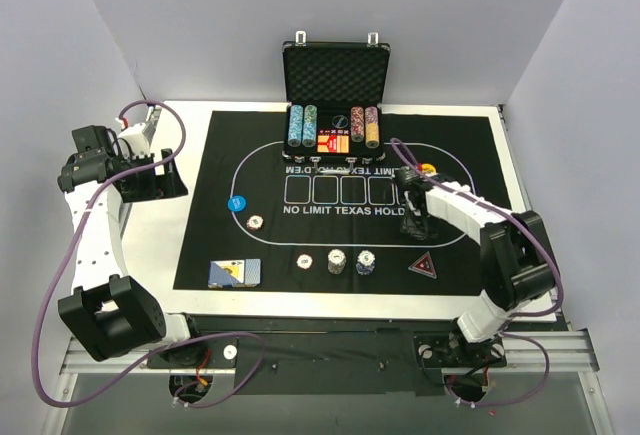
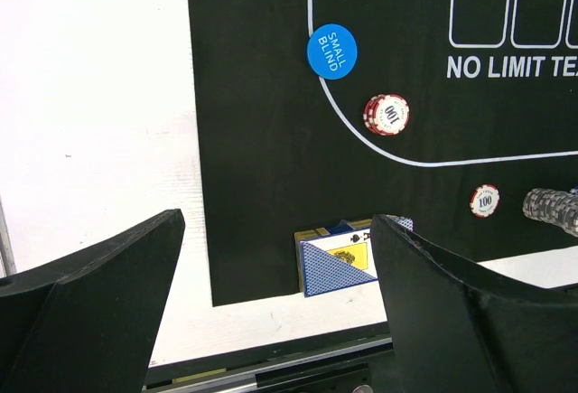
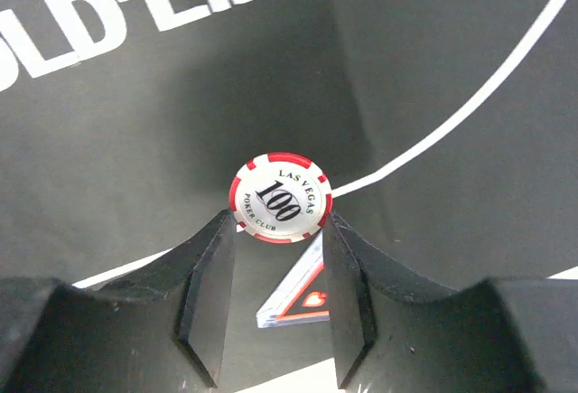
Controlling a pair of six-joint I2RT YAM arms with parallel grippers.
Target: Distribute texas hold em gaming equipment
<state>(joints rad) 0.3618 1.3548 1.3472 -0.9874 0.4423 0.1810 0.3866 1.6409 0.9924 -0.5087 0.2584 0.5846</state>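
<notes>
Right wrist, right gripper (image 3: 278,223) clamped edgewise on red-striped poker chip (image 3: 280,196)

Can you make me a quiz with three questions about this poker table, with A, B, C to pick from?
1. The blue disc lies on the mat's: A left side, B middle, C right side.
2. The chip in the right gripper has stripes of: A green, B red, C purple.
3. The left gripper is: A shut tight, B out of view, C open.
Answers: A, it sits near the mat's left edge; B, its rim is red and white; C, its fingers stand wide apart.
</notes>
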